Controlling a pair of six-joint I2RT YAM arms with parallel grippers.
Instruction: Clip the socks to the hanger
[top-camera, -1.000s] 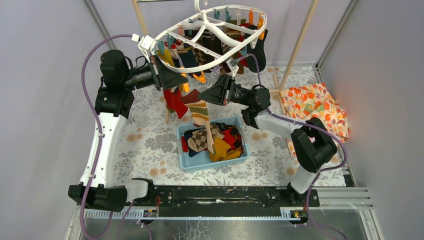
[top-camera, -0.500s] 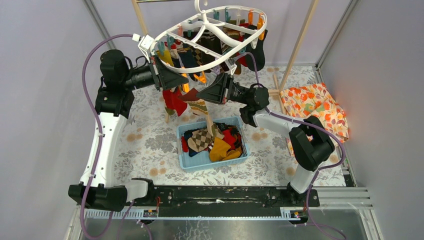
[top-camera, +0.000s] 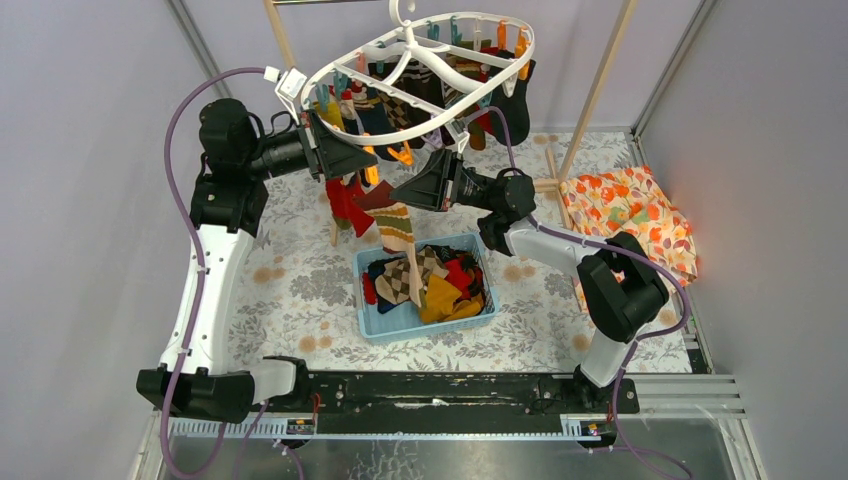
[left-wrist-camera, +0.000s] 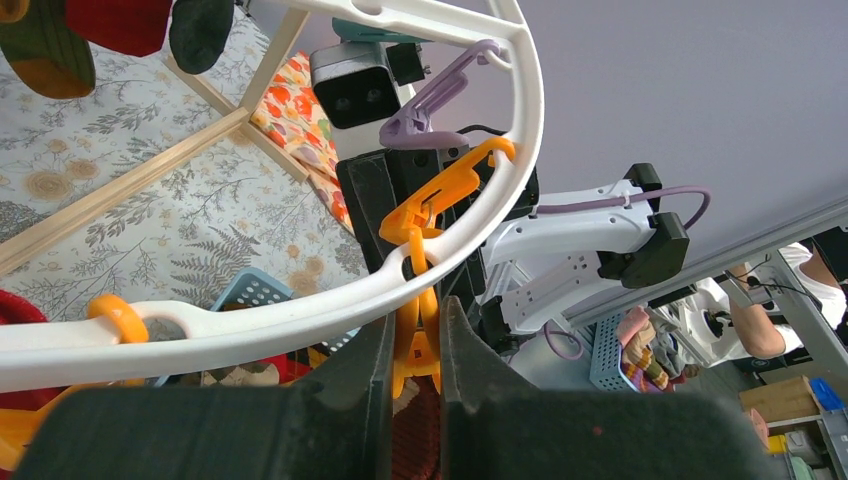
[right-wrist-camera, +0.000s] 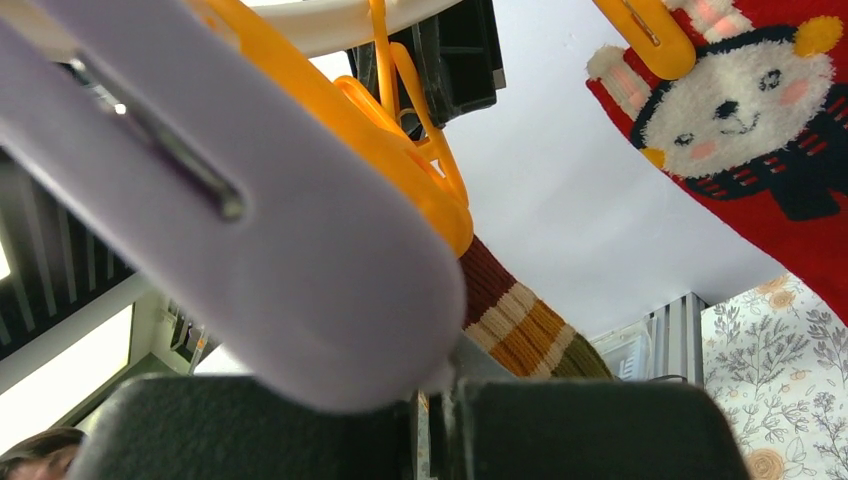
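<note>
The white oval hanger (top-camera: 430, 70) hangs at the top centre with several socks clipped to it. My left gripper (top-camera: 372, 166) is shut on an orange clip (left-wrist-camera: 418, 345) under the hanger's rim (left-wrist-camera: 300, 315). My right gripper (top-camera: 396, 190) is shut on a striped green-orange-tan sock (top-camera: 398, 226), which hangs down toward the basket. In the right wrist view the sock's dark red cuff (right-wrist-camera: 520, 315) sits right at the mouth of the orange clip (right-wrist-camera: 400, 170). A blurred lilac clip (right-wrist-camera: 230, 200) covers much of that view. My left gripper also shows in its wrist view (left-wrist-camera: 417, 330), and my right in its own (right-wrist-camera: 435, 400).
A blue basket (top-camera: 372, 318) with several loose socks stands on the floral cloth-covered table below the hanger. An orange floral cloth (top-camera: 630, 212) lies at the right. Wooden rail posts (top-camera: 597, 85) stand behind. A red bear sock (right-wrist-camera: 740, 120) hangs close to my right gripper.
My right gripper has barely moved with the striped sock, its tail still hanging over the basket. The left gripper has stayed on the orange clip.
</note>
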